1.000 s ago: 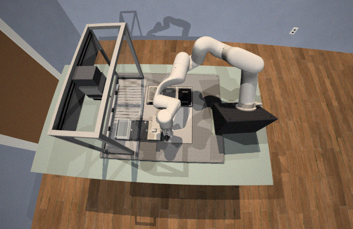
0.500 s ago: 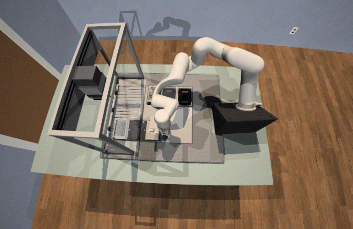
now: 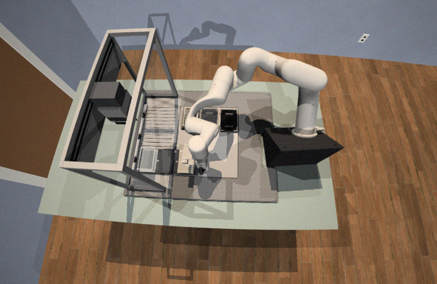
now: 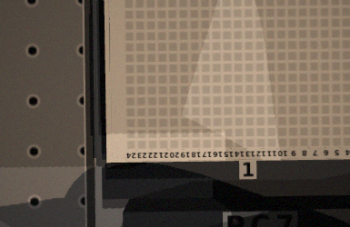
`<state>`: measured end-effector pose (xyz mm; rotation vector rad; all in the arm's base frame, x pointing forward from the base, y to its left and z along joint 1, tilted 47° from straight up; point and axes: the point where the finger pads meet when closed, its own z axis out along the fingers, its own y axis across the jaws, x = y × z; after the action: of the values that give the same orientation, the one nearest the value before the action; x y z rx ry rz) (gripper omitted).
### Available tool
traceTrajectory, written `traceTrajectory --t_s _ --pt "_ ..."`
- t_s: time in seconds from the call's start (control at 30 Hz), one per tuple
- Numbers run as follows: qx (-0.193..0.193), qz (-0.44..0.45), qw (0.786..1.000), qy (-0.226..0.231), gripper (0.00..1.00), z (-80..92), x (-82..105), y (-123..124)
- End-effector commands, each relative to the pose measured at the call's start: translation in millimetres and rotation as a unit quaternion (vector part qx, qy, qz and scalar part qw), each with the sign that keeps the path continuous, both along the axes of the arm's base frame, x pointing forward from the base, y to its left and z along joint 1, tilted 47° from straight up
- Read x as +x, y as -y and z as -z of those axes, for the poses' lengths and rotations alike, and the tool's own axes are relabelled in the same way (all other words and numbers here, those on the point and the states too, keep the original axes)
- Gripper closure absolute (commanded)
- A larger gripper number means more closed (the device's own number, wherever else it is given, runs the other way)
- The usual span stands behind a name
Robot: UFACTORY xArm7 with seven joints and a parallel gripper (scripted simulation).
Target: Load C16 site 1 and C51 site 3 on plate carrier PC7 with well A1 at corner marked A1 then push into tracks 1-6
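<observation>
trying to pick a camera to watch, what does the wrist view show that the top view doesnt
Only the wrist view shows the fine well grid of the 384-well plate, its column numbers, the site tag "1" and part of the PC7 label.

Only the top view shows the arm, the gripper at the carrier's end, the instrument frame, the rails and the nests.

Both show the plate on the carrier and the perforated base board.
</observation>
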<state>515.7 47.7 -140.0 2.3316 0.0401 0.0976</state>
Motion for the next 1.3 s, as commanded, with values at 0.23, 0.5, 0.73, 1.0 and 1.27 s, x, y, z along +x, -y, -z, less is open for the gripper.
traceTrajectory --t_s 0.23,0.5,0.73,1.0,1.27 --pt "0.001 -0.001 1.000 0.001 0.18 -1.5 8.1 -3" --pt "0.001 -0.001 1.000 0.001 0.18 -1.6 10.1 -3" --pt "0.001 -0.001 1.000 0.001 0.18 -1.7 12.4 -3" --pt "0.001 -0.001 1.000 0.001 0.18 -1.8 14.4 -3" --pt "0.001 -0.001 1.000 0.001 0.18 -2.0 17.1 -3"
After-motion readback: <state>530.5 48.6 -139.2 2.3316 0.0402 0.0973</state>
